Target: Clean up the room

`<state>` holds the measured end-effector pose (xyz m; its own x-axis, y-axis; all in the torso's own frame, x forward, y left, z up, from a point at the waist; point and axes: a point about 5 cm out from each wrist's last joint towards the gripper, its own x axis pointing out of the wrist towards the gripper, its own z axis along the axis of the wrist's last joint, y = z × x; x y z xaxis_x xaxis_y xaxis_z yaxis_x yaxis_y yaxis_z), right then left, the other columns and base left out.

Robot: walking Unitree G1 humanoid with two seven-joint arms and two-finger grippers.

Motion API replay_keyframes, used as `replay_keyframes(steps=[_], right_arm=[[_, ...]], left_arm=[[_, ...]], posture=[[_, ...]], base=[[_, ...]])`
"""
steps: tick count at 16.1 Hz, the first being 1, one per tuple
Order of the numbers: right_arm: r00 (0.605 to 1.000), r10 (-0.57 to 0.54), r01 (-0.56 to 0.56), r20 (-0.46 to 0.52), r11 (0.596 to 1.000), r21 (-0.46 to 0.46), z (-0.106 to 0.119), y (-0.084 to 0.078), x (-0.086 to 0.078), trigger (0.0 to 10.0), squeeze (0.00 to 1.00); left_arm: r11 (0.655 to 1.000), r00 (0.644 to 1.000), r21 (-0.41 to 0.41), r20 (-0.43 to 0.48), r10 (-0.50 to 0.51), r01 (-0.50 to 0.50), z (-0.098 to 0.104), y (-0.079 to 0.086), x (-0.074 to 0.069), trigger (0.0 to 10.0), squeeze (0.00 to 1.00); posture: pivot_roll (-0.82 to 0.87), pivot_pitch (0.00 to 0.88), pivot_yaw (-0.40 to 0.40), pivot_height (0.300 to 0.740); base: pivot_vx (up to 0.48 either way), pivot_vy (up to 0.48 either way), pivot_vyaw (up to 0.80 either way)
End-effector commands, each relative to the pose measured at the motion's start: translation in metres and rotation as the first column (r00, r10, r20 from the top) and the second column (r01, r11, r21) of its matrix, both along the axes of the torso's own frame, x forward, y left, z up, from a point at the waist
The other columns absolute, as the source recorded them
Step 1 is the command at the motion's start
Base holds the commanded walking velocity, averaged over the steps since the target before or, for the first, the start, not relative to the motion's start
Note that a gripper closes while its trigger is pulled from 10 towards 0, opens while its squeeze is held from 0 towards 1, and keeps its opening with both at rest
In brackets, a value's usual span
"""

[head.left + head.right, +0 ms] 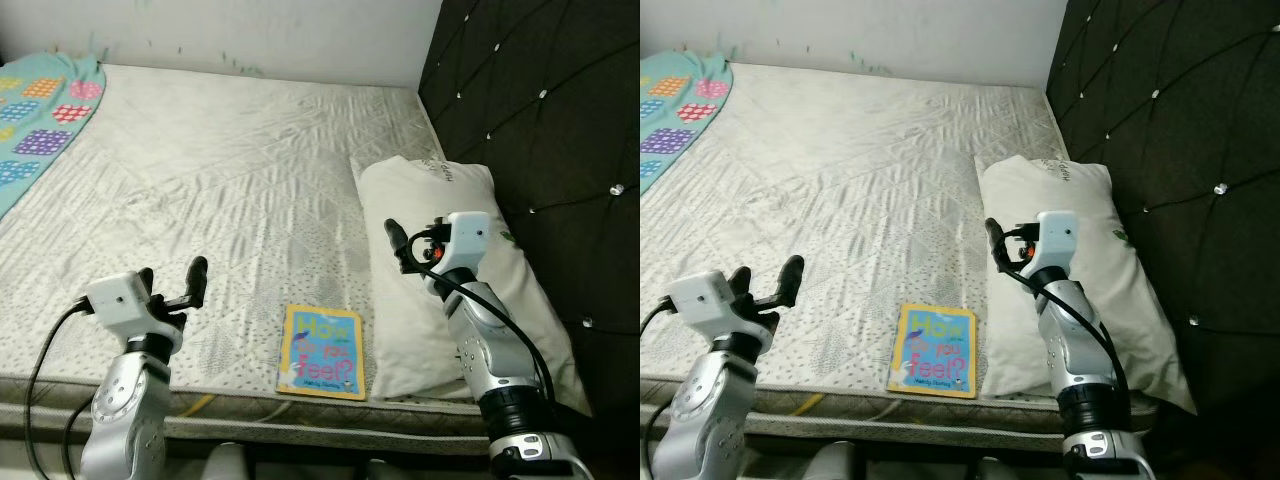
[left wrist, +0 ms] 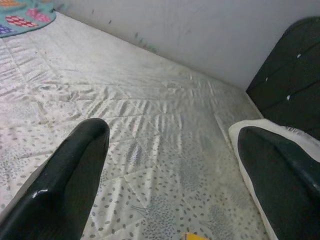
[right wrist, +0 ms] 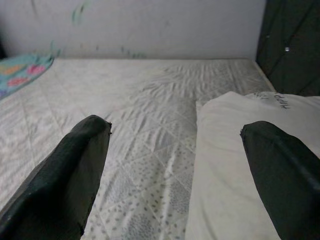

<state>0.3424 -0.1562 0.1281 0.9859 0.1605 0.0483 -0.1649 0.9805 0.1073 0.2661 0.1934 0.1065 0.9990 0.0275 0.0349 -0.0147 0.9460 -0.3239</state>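
Both grippers, left (image 1: pixel 172 283) and right (image 1: pixel 412 244), hover spread and empty above the bed (image 1: pixel 230 170); book (image 1: pixel 321 352) at front edge, a clumsy grab may shove it off.

Bedroom, in a home: bare quilted mattress (image 1: pixel 230 190), white pillow (image 1: pixel 450 270), dark tufted headboard (image 1: pixel 550 110), patterned blanket (image 1: pixel 40 115), children's book (image 1: pixel 321 352).

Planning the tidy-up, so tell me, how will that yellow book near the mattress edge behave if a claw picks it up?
The book lies flat and looks thin, so probably light but hard to get under. Its cover seems glossy, perhaps slippery. It may flex if pinched at one corner.
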Motion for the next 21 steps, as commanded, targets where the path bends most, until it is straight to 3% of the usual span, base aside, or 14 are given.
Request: replay_keyframes(steps=[1, 6, 15, 21], right_arm=[[0.998, -0.054, 0.054, 0.024, 0.998, -0.008, 0.003, -0.008, -0.002, 10.0, 0.0], [0.998, -0.052, 0.052, 0.029, 0.999, -0.001, 0.007, -0.011, 0.001, 10.0, 0.0], [0.997, -0.075, 0.075, 0.0, 0.997, 0.01, 0.001, -0.011, -0.002, 10.0, 0.0], [0.99, -0.128, 0.129, -0.054, 0.992, 0.0, -0.004, -0.013, -0.007, 10.0, 0.0]], left_arm=[[1.0, 1.0, 0.008, 0.008, -0.028, 0.028, 0.004, -0.007, 0.006, 10.0, 0.0], [0.999, 0.999, 0.006, 0.007, -0.037, 0.037, 0.004, -0.009, 0.006, 10.0, 0.0], [0.999, 0.999, -0.005, -0.03, -0.046, 0.045, -0.004, -0.014, 0.006, 10.0, 0.0], [0.998, 0.998, -0.01, -0.007, -0.067, 0.067, 0.006, -0.019, 0.005, 10.0, 0.0]], posture=[[0.02, 0.0, -0.012, 0.685], [0.02, 0.0, -0.018, 0.737], [0.01, 0.0, -0.014, 0.74], [0.02, 0.0, -0.021, 0.74]], base=[[0.0, 0.0, 0.0], [0.0, 0.0, 0.0], [0.0, 0.0, 0.0], [0.0, 0.0, 0.0]])
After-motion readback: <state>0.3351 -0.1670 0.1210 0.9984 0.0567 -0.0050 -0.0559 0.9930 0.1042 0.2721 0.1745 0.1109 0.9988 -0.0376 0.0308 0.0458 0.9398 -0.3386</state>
